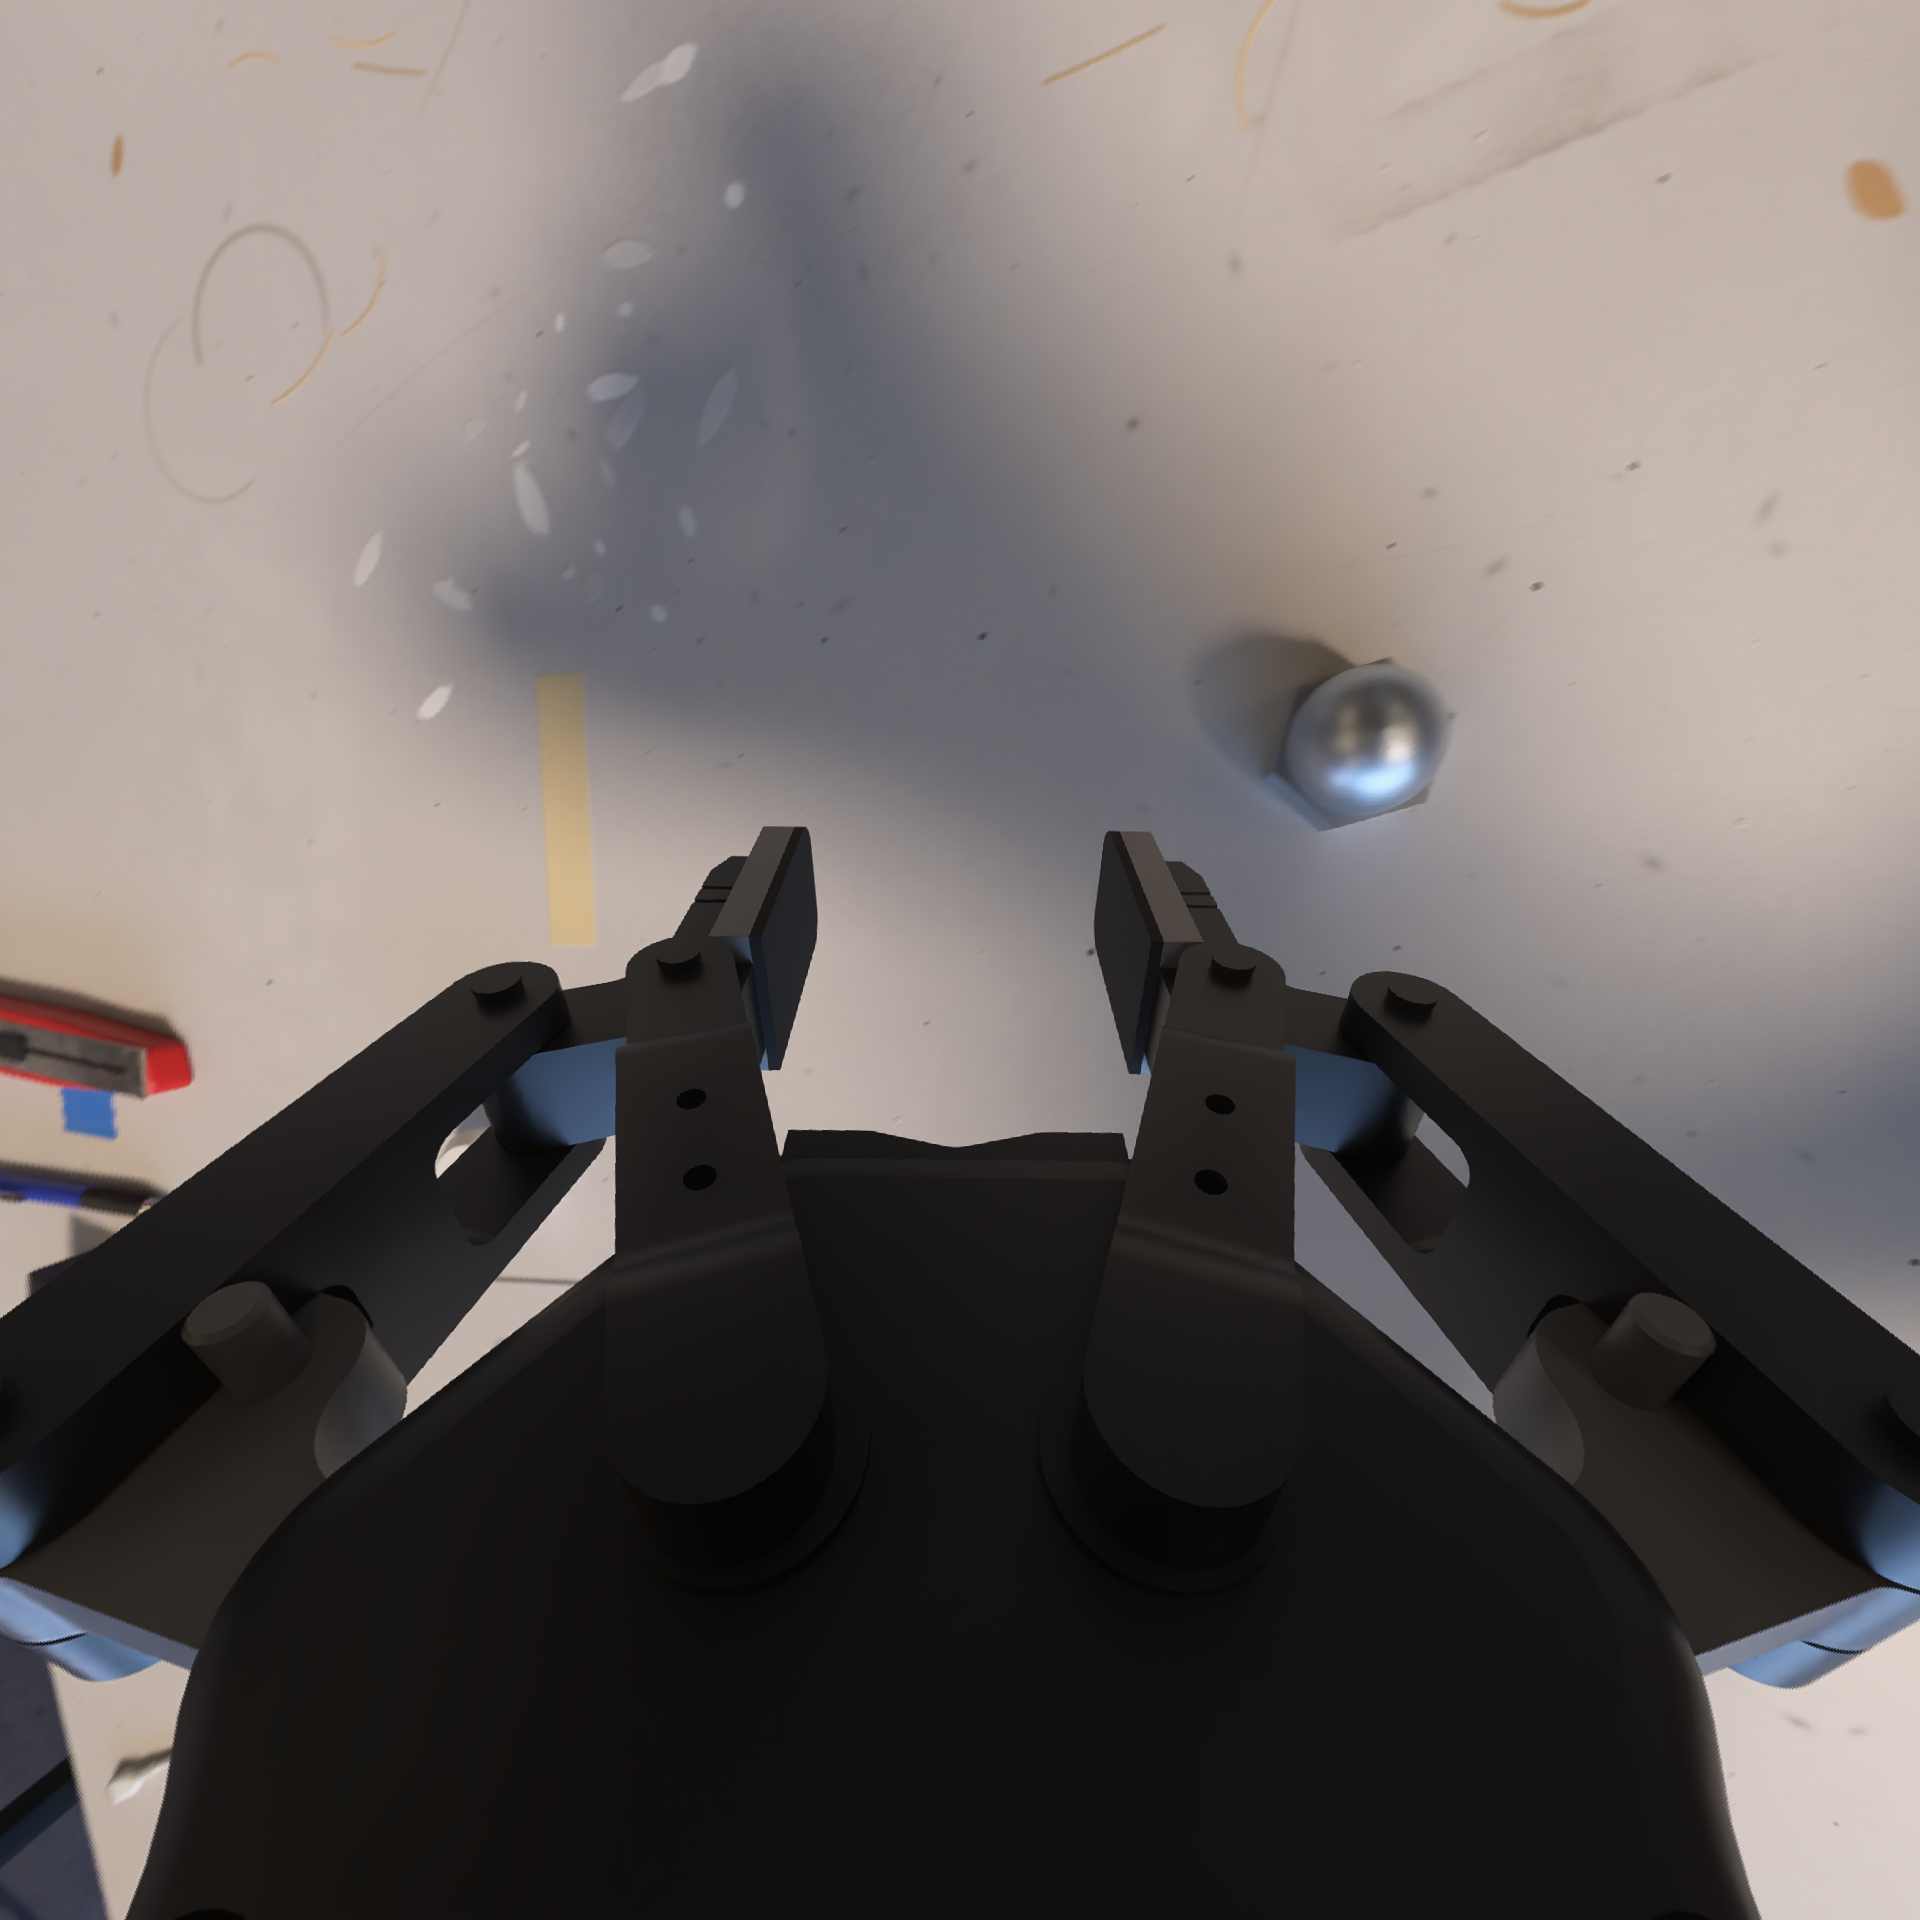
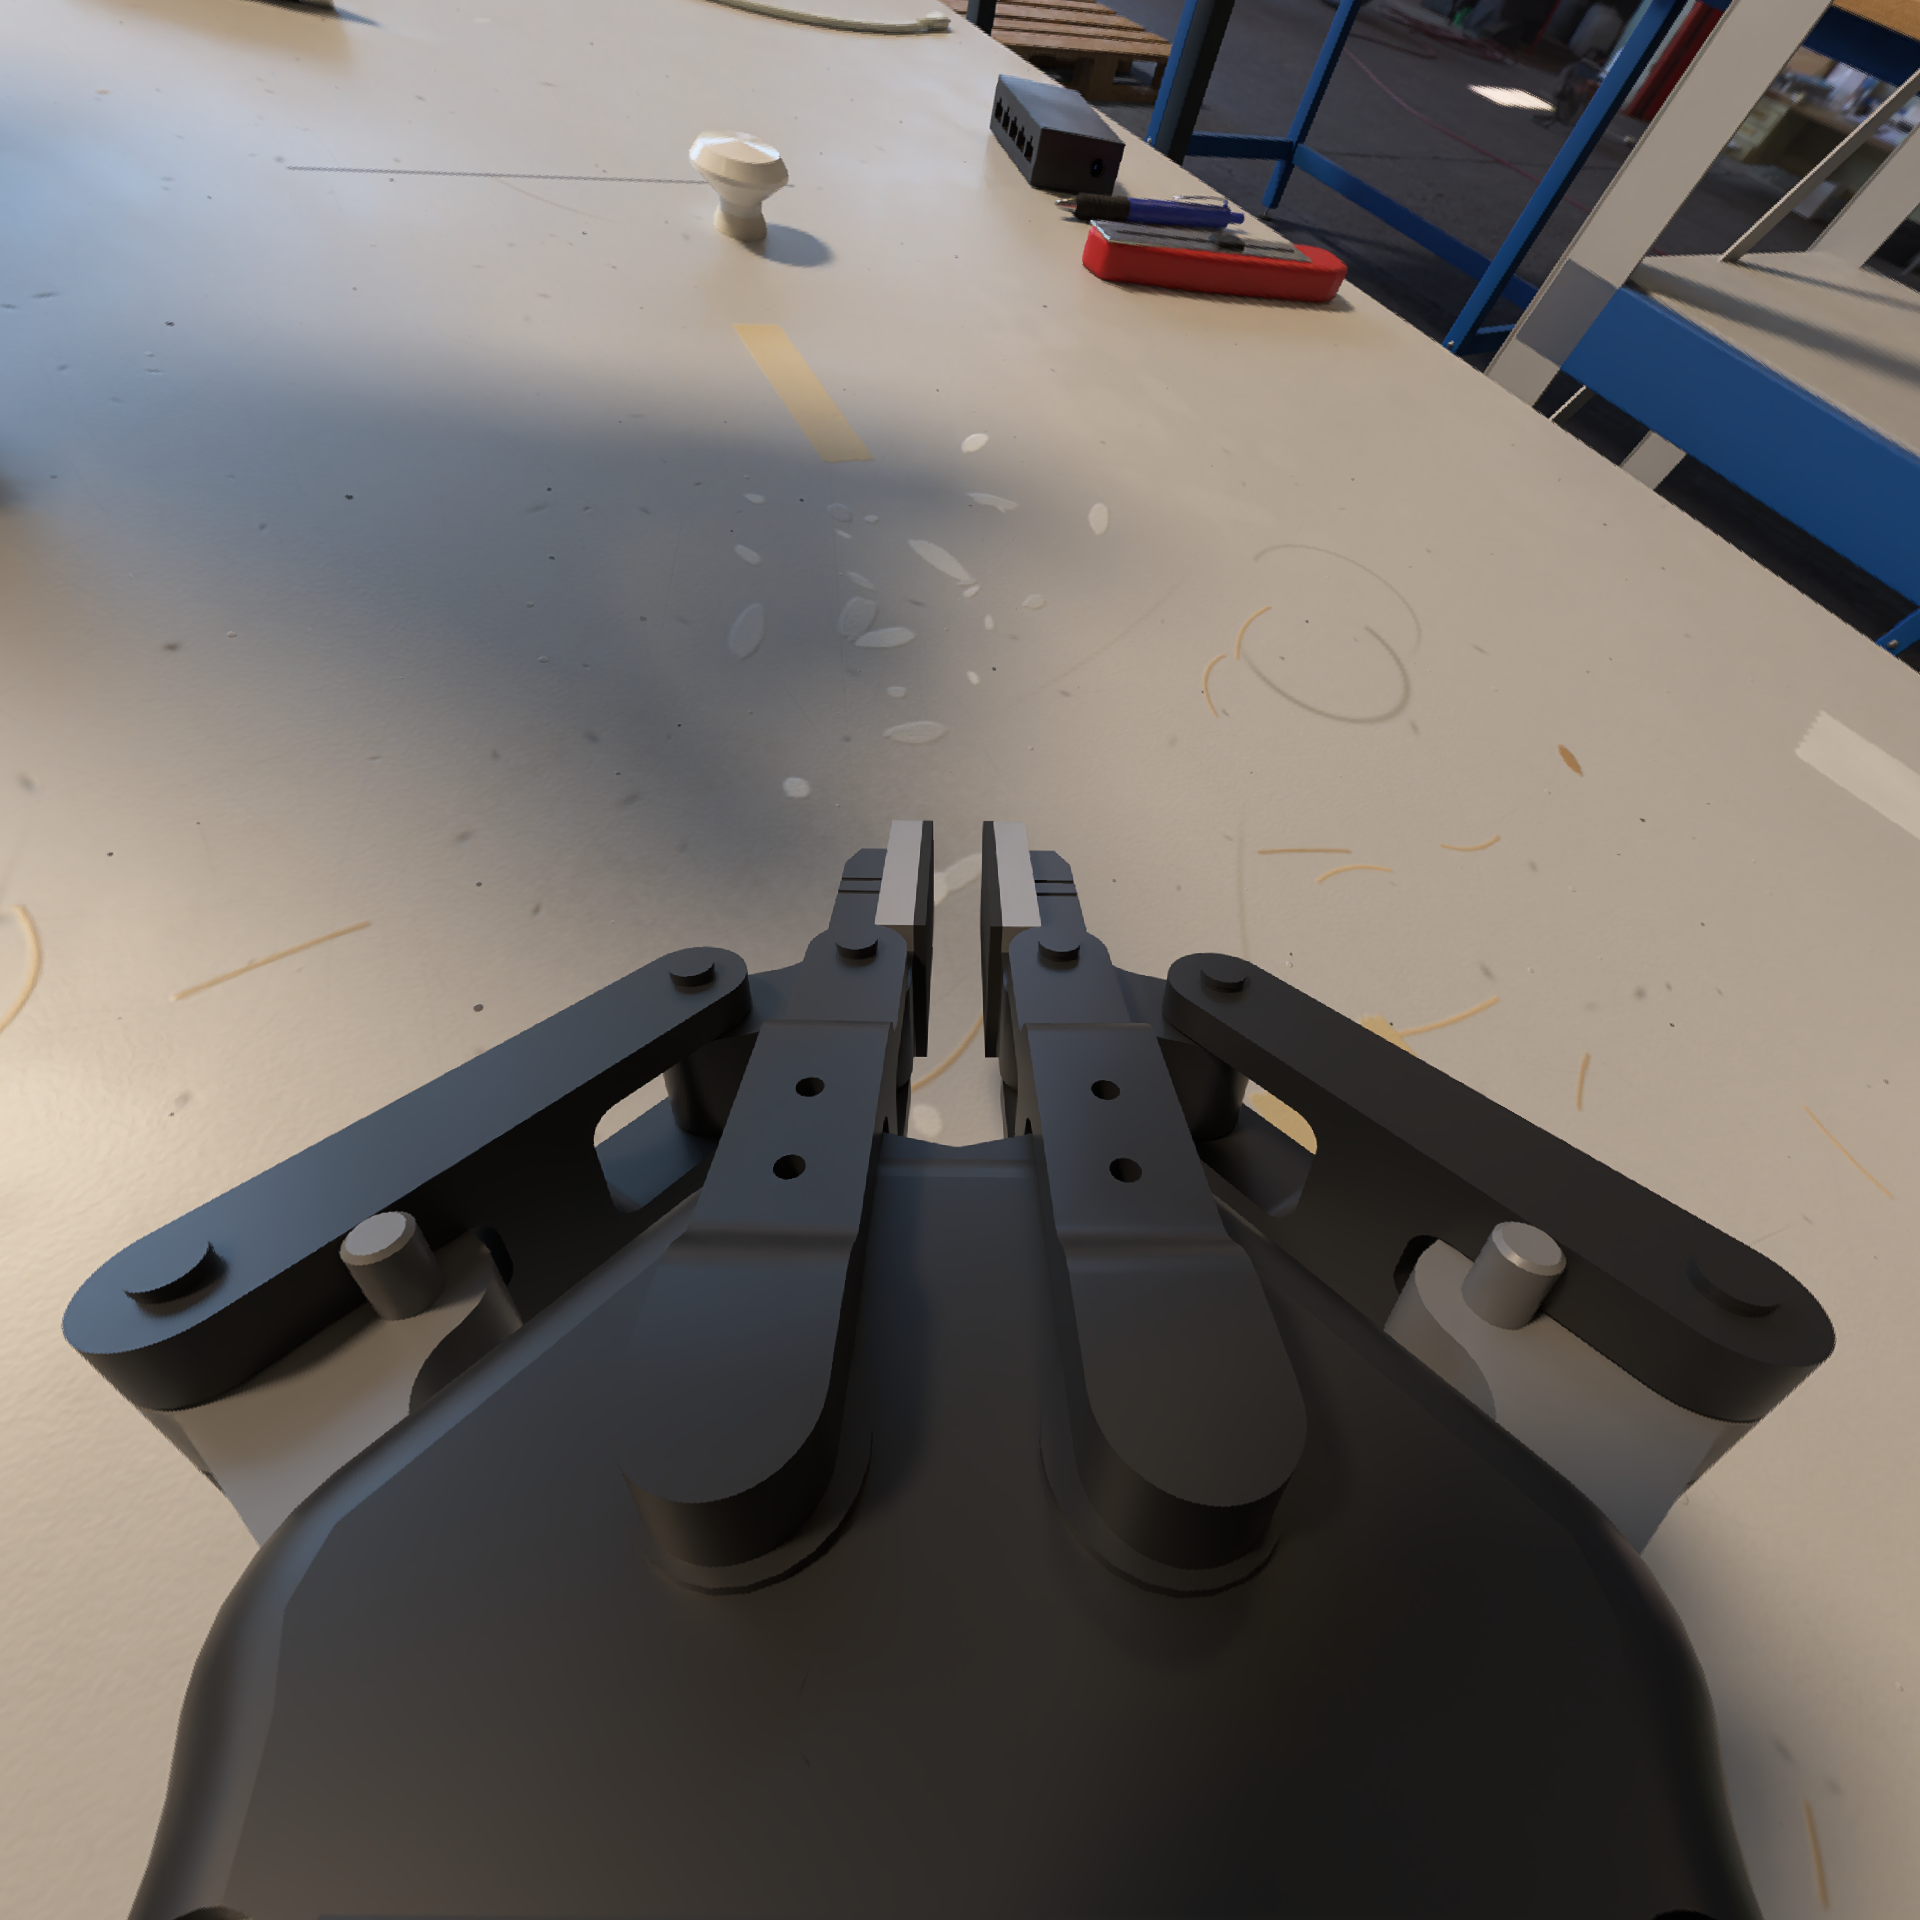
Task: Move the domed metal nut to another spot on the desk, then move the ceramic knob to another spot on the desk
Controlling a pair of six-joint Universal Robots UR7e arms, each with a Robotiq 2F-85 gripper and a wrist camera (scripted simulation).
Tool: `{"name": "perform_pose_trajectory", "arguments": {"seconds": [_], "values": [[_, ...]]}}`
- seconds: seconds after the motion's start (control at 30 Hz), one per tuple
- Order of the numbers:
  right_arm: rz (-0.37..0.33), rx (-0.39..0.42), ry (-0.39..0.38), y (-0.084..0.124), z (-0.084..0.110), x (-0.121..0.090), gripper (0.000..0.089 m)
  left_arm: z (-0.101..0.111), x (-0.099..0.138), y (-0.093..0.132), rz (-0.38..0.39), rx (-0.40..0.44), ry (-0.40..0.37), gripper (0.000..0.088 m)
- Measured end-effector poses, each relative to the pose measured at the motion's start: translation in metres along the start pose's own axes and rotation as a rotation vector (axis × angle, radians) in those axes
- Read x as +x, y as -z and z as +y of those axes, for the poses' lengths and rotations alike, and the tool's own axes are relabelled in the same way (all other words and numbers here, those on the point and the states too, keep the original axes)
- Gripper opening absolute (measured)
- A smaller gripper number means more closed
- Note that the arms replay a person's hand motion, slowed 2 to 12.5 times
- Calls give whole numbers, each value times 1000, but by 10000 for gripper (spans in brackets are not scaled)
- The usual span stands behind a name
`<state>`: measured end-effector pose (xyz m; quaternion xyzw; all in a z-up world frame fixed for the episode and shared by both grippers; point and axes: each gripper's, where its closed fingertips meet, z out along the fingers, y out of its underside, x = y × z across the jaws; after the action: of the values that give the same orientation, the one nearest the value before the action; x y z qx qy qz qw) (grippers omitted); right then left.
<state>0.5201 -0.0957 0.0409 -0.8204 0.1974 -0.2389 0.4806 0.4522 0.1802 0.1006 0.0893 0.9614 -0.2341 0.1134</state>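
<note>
A scuffed pale desk (image 2: pixel 1195 436) under patchy light; beyond its edge blue-framed benches (image 2: pixel 1704 395) and a dim, perhaps workshop, floor (image 2: pixel 1455 114)

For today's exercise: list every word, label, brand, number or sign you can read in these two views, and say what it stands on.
There is none to read in either view.
The red utility knife, blue pen, dark box with ports and tan tape strip show no legible marks.
The domed metal nut and ceramic knob are plain.
</note>
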Motion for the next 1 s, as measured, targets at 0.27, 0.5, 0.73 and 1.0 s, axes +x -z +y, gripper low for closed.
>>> {"name": "perform_pose_trajectory", "arguments": {"seconds": [0.27,0.5,0.73,1.0], "values": [[0,2,0,0,0,0,83,18,-38,5,-67,-68,12,494],[-1,3,0,0,0,0,83,35,-70,4,-100,-128,27,527],[-2,4,-2,0,-1,0,83,51,-95,-2,-109,-190,31,534],[-4,5,-3,0,-1,0,84,74,-120,-10,-120,-274,35,552]]}}
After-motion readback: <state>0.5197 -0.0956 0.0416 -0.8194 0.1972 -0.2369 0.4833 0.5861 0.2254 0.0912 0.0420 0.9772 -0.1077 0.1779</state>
